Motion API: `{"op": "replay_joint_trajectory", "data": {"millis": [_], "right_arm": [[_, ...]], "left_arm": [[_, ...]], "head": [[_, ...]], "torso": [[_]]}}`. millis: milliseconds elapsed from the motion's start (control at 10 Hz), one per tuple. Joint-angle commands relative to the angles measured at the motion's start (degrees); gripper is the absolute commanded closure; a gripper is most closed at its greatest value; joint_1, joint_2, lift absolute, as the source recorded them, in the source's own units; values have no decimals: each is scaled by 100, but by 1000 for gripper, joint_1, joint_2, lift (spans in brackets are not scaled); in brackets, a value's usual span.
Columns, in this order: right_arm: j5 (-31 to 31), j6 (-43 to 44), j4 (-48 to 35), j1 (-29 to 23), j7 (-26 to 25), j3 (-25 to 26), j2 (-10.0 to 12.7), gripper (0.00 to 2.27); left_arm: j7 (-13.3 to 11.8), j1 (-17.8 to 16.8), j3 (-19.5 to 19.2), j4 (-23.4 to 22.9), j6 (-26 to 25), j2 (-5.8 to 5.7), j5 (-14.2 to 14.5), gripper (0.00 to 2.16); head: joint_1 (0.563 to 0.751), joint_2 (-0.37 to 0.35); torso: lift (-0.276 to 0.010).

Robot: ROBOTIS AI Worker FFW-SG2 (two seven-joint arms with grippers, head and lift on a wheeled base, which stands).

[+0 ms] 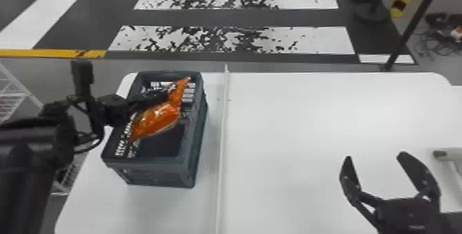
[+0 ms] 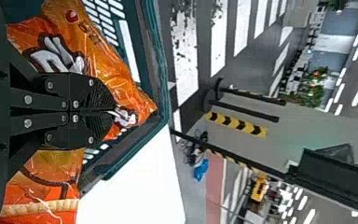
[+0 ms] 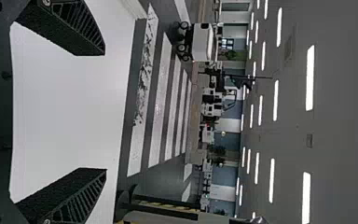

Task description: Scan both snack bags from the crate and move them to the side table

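Observation:
My left gripper [image 1: 165,96] is over the dark crate [image 1: 156,173] at the left, shut on an orange snack bag [image 1: 158,118] that hangs in the crate's opening. In the left wrist view the closed left gripper [image 2: 114,111] pinches the crinkled orange snack bag [image 2: 105,60], with more orange packaging on the other side of the fingers; whether that is a second bag I cannot tell. My right gripper [image 1: 373,161] stands open above the right part of the white table, nothing between its fingers; the right wrist view shows this right gripper [image 3: 105,112] too.
A thin white raised strip [image 1: 223,140] runs front to back across the white table [image 1: 292,130], just right of the crate. A light-coloured device with a dark tip [image 1: 447,154] lies at the right edge. Wire shelving [image 1: 13,88] stands left of the table.

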State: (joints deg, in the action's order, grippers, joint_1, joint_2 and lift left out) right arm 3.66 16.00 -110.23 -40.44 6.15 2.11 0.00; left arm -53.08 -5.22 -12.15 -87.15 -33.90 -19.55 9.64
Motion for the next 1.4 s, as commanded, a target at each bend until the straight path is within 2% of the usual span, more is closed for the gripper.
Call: {"op": "replay_joint_trajectory", "data": {"millis": [0, 100, 200, 300, 600, 700, 800, 900, 1100, 1200, 1300], "right_arm": [[3, -32, 1, 9, 0, 0, 5, 29], [3, -67, 1, 18, 0, 0, 5, 26], [3, -67, 1, 18, 0, -9, 5, 29], [3, -67, -8, 18, 0, -9, 5, 29], [3, -67, -25, 1, 0, -9, 5, 29], [12, -67, -16, 1, 0, 0, 5, 29], [21, -85, -25, 1, 0, 0, 5, 29], [47, -120, -60, -17, 0, 9, 5, 29], [82, -155, -87, -52, 0, 53, 5, 29], [82, -155, -104, -78, 0, 79, 5, 26], [82, -155, -122, -96, -70, 114, 5, 29]], "left_arm": [[26, 126, -209, -109, 142, 136, 293, 2128], [175, 214, -218, -311, 124, 180, 460, 2128], [316, 293, -227, -716, -69, 259, 486, 2132], [465, 311, -262, -1129, -526, 311, 592, 2132], [817, 232, -279, -2298, -1792, 566, 846, 2132], [1010, 214, -279, -2597, -2143, 733, 846, 2132], [1107, 170, -183, -2746, -2266, 935, 838, 2132], [1283, 74, 81, -2755, -2354, 1102, 811, 2132], [1749, -190, 731, -2781, -2512, 1621, 723, 2135], [1881, -287, 1171, -2737, -2512, 1867, 521, 2135], [2056, -383, 1619, -2597, -2512, 1970, 354, 2135]], "head": [[695, 97], [695, 97], [695, 95], [695, 89], [695, 56], [695, 40], [695, 26], [695, 5], [695, -65], [695, -91], [695, -149]], "torso": [[-75], [-75], [-75], [-75], [-75], [-75], [-75], [-75], [-75], [-75], [-75]]}}
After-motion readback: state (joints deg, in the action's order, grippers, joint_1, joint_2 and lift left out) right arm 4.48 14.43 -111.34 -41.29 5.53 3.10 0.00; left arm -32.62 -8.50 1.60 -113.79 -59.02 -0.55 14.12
